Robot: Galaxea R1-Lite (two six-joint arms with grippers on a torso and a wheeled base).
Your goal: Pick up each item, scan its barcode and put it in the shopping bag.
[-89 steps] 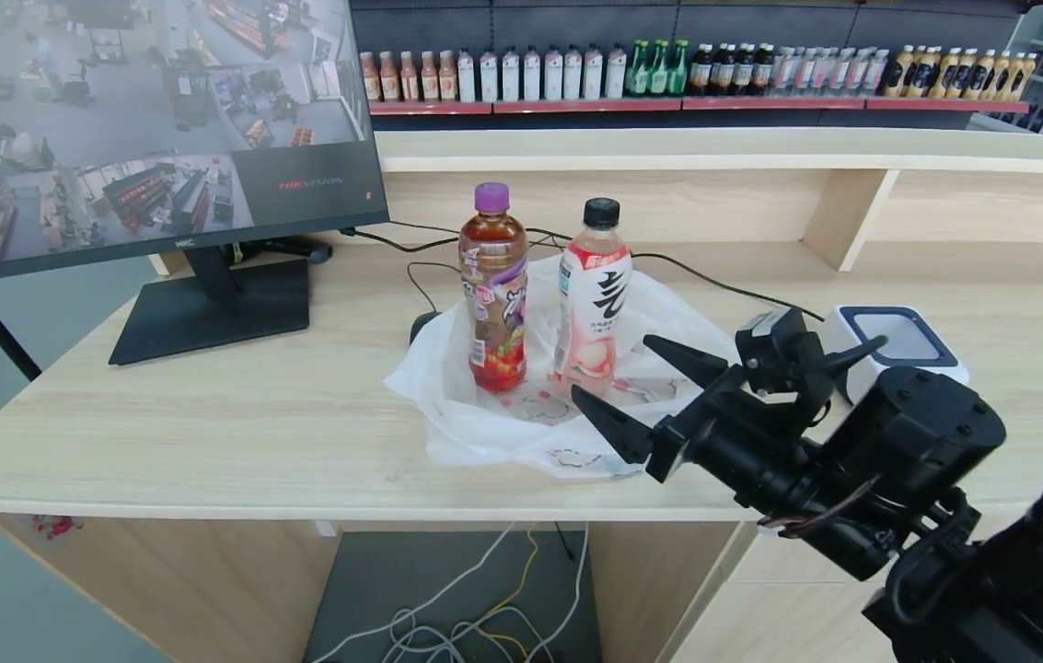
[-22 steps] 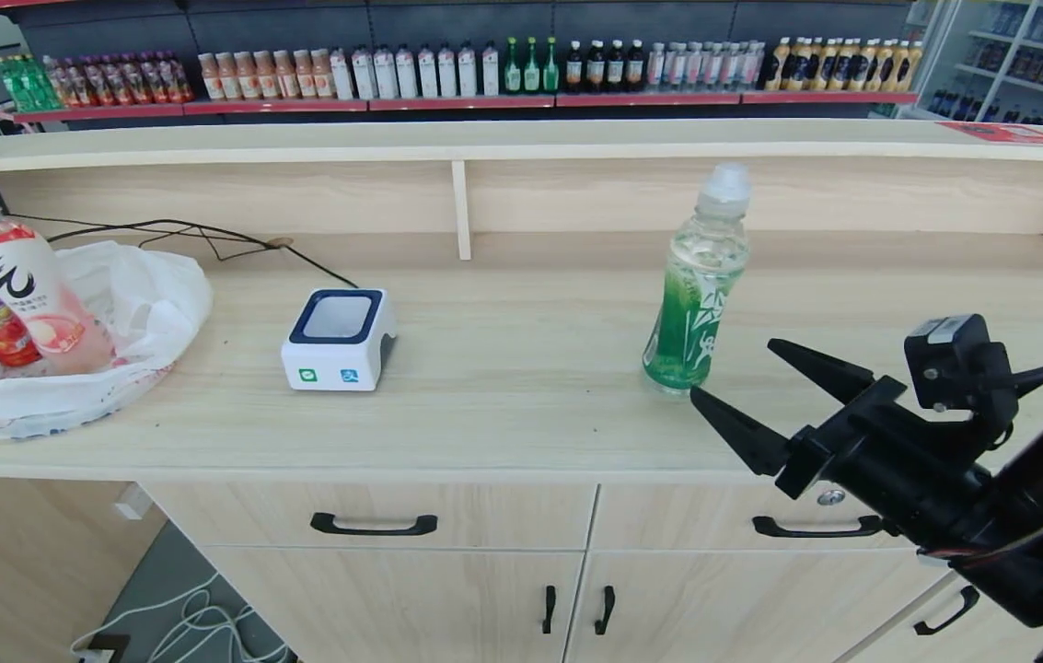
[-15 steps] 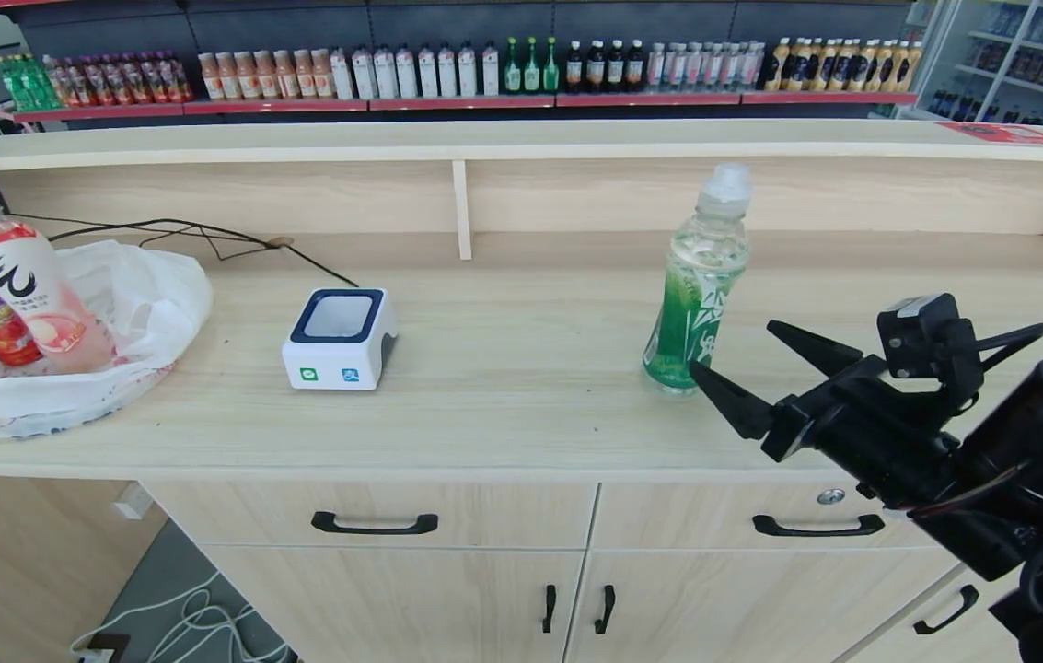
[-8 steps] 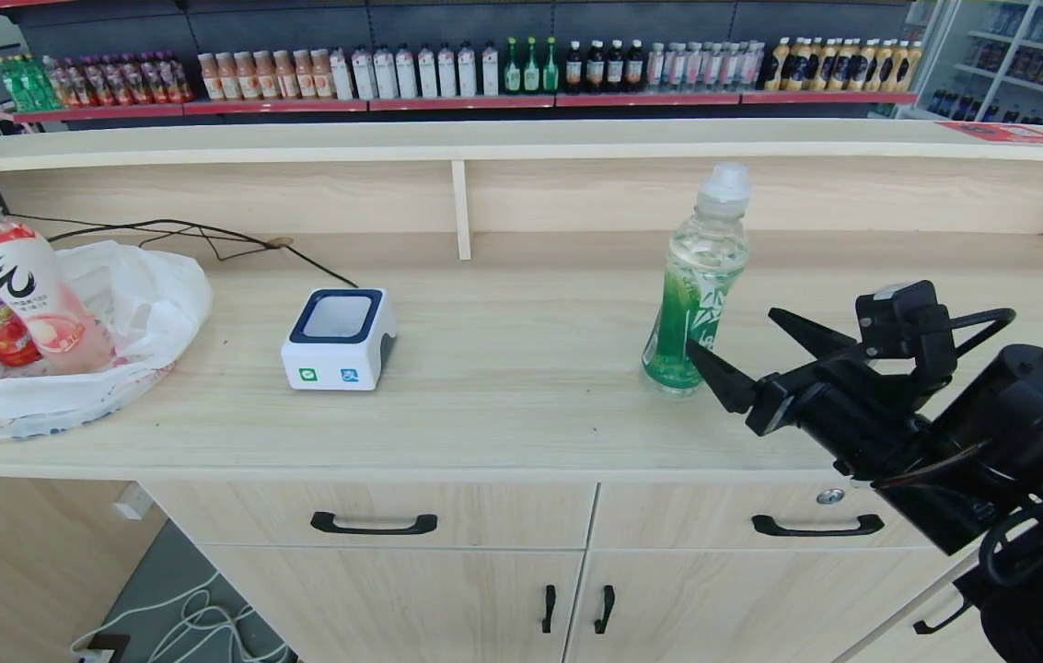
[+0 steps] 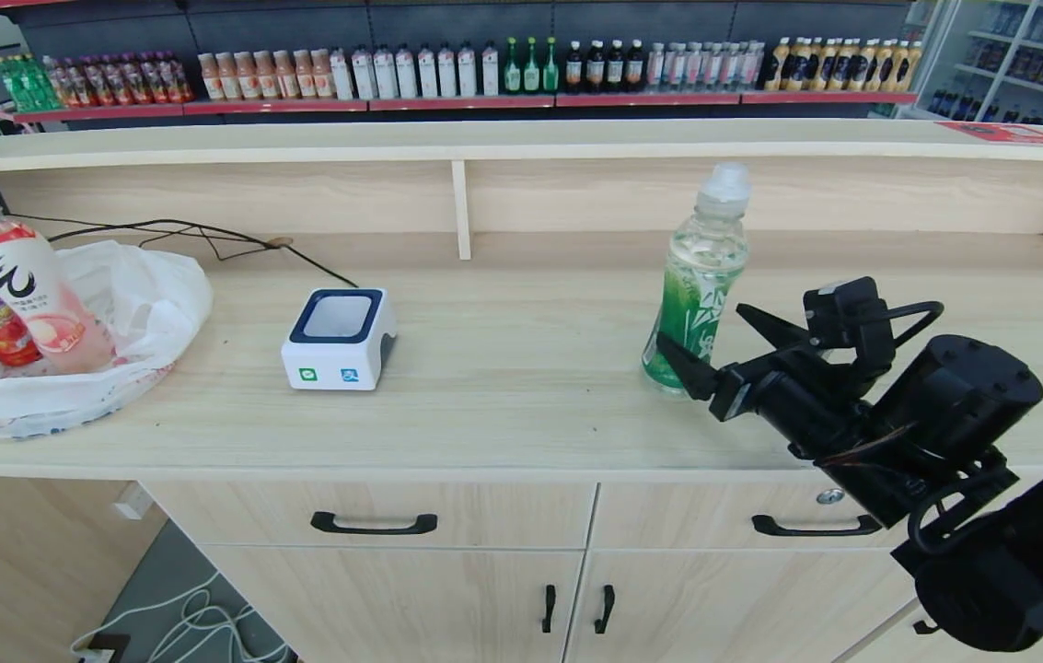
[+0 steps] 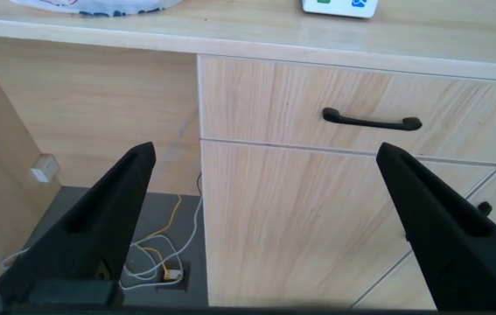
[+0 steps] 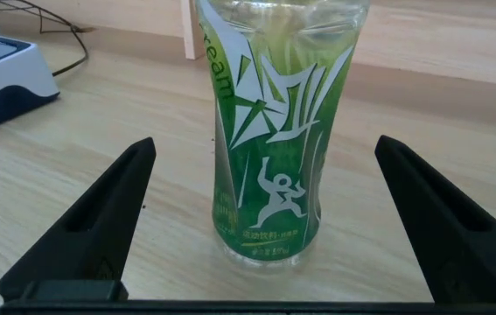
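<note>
- Head view: my right gripper [image 5: 700, 324] is sitting nearer the green bottle [image 5: 703, 249] than before.
- Its jaws are gaping wide, holding nothing.
- My left gripper [image 6: 265, 150] is gaping too.

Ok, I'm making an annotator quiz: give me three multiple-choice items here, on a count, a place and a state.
1. How many bottles stand in the shopping bag? A one B two C four
2. Where is the green bottle? A in the bag B on the counter, to the right of the scanner C lying on the floor
3. The right pincer is: A open B shut on the green bottle C shut on nothing
1 B, pink bottle and reddish bottle; 2 B, upright on the wood; 3 A, fingers spread apart.
</note>
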